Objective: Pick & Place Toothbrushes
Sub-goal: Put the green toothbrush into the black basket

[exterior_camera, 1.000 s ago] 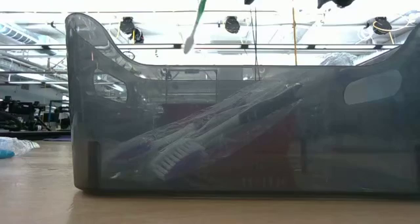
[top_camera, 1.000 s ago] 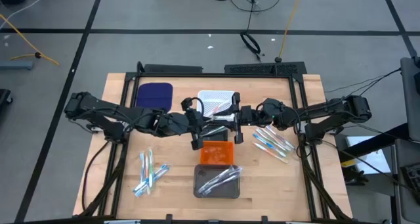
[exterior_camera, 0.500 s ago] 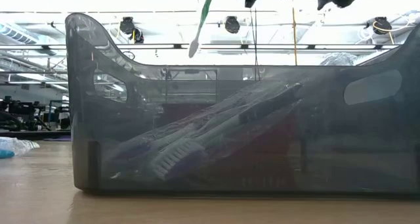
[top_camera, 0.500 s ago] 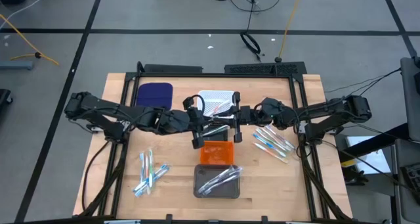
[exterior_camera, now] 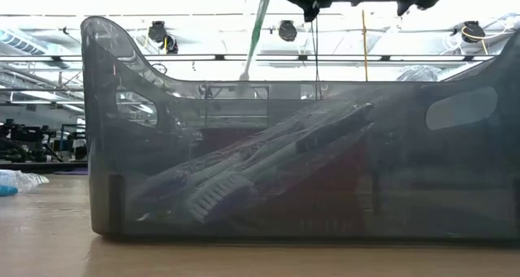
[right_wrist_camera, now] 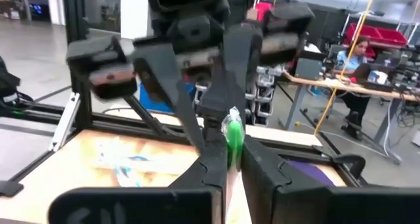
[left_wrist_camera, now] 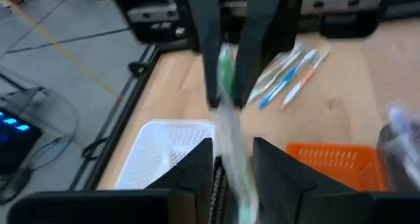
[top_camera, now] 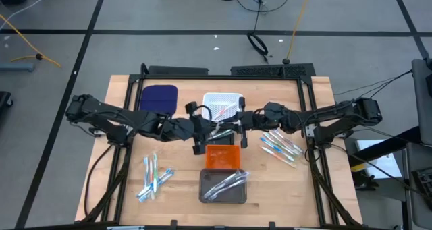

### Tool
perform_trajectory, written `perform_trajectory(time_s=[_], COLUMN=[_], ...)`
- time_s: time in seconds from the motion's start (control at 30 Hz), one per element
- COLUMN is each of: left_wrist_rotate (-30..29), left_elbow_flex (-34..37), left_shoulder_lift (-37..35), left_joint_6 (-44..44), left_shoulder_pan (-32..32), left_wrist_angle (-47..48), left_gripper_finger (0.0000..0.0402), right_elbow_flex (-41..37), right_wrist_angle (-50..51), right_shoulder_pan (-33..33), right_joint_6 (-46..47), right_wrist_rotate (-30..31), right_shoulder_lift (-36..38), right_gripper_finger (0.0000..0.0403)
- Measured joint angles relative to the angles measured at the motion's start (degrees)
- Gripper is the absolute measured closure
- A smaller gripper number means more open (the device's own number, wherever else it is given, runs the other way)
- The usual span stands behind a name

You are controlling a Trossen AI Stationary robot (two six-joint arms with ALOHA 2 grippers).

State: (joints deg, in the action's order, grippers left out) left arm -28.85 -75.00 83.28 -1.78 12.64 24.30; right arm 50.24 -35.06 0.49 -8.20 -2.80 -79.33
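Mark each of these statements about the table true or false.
1. The right gripper grips a green toothbrush. True.
2. The grey tray is empty. False: it holds several toothbrushes.
3. The orange tray sits between the white tray and the grey tray. True.
4. No toothbrushes lie loose on the table. False: there is a left pile and a right pile on the wood.

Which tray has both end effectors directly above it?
The black tray, in the middle of the column between the white tray and orange tray. Left end effector and right end effector meet over it.
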Motion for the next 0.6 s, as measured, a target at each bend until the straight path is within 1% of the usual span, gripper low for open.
perform_trajectory(time_s=[0.07,0.17,0.23,0.3,0.43,0.6], left_wrist_rotate=[-2.4,-6.2,-8.2,-9.6,-10.3,-10.3], left_elbow_flex=[0.0,-0.2,-0.2,-0.2,-0.1,-0.1], left_shoulder_lift=[-1.2,-2.9,-3.7,-4.2,-4.3,-4.3], left_joint_6=[1.3,3.9,5.5,6.4,6.7,6.6], left_shoulder_pan=[0.5,1.0,1.2,1.3,1.2,0.9], left_wrist_angle=[2.1,6.0,7.5,8.3,9.1,9.0], left_gripper_finger=[0.0284,0.028,0.028,0.028,0.028,0.0279], right_elbow_flex=[-0.1,-2.2,-4.9,-8.2,-14.6,-19.7], right_wrist_angle=[1.0,-0.9,-4.2,-9.7,-21.5,-27.9], right_shoulder_pan=[0.1,0.5,0.4,0.3,-0.1,-0.1], right_joint_6=[0.0,0.0,0.5,2.3,6.0,7.8], right_wrist_rotate=[0.1,1.4,2.5,2.8,3.0,8.3], right_shoulder_lift=[0.0,0.0,0.0,0.0,0.0,0.0], right_gripper_finger=[0.0386,0.0386,0.0386,0.0386,0.0386,0.0386])
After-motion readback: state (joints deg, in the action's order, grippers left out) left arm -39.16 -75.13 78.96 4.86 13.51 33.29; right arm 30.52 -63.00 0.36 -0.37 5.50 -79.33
